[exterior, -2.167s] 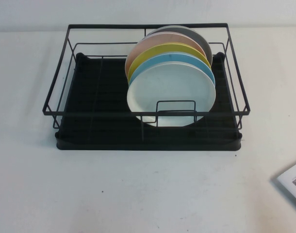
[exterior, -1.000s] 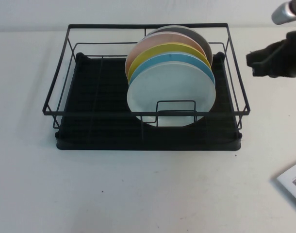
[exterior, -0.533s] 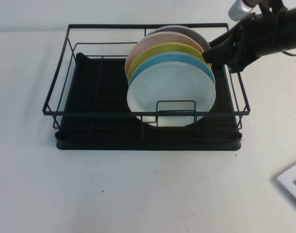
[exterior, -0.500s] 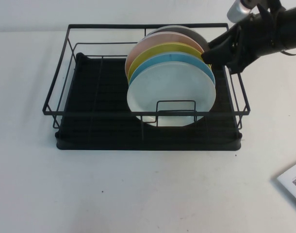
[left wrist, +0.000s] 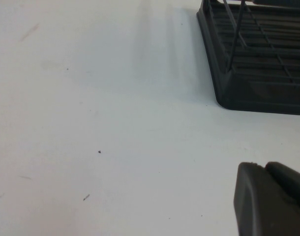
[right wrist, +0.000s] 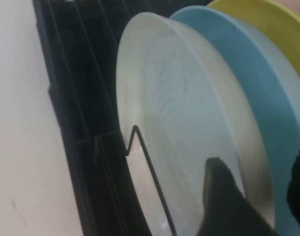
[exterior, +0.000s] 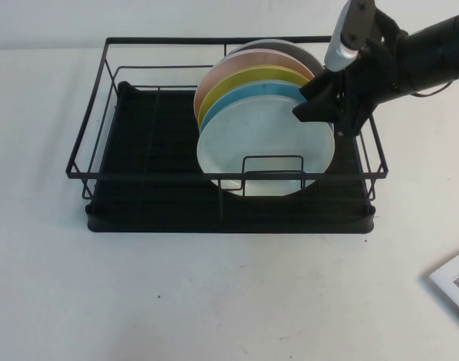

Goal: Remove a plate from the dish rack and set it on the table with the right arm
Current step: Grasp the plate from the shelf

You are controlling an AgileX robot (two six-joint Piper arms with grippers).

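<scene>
We see the right gripper (exterior: pixel 317 107) over the right end of the dish rack (exterior: pixel 94 150), its jaws partly open astride the upper rim of the plate (exterior: pixel 263 147), holding nothing. The plate stands upright at the front of the stack, the light blue plate (exterior: pixel 290 92) just behind it and a wire loop (exterior: pixel 273 159) before it. The table (exterior: pixel 214 301) lies bare in front, apart from a paper (exterior: pixel 455 286) at the right edge. Only a black part of the left gripper (left wrist: pixel 270 201) shows, near the rack's corner; we cannot tell its state.
</scene>
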